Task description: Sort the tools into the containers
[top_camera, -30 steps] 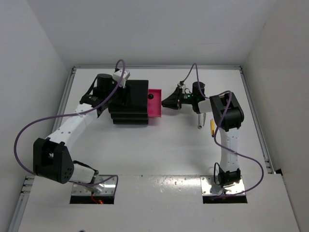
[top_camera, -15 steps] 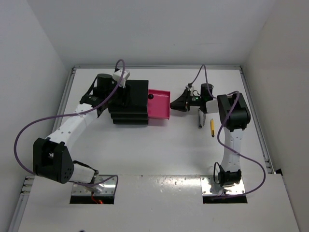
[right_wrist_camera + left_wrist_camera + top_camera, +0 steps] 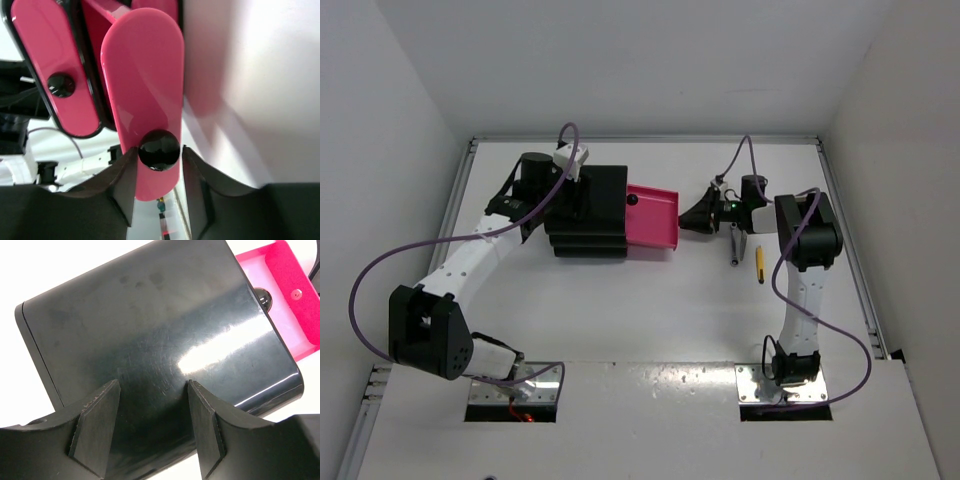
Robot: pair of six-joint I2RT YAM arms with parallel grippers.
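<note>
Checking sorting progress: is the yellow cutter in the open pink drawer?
No, the yellow cutter lies on the table, apart from the open pink drawer.

pink drawer (image 3: 653, 217) stands pulled out of the black unit (image 3: 588, 212), its round black knob (image 3: 159, 149) held between the right gripper's fingers (image 3: 122, 185); silver wrench (image 3: 734, 245) and yellow cutter (image 3: 758, 264) lie flat to the right of those fingers.

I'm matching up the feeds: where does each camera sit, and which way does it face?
Top external: above and behind the bases, looking down at the table; left arm and right arm show whole.
Left wrist: on the left arm, looking down at the drawer unit top; the left gripper shows.
Right wrist: facing the open pink drawer front; the right gripper flanks its black knob.
Shared: all three show the pink drawer.
</note>
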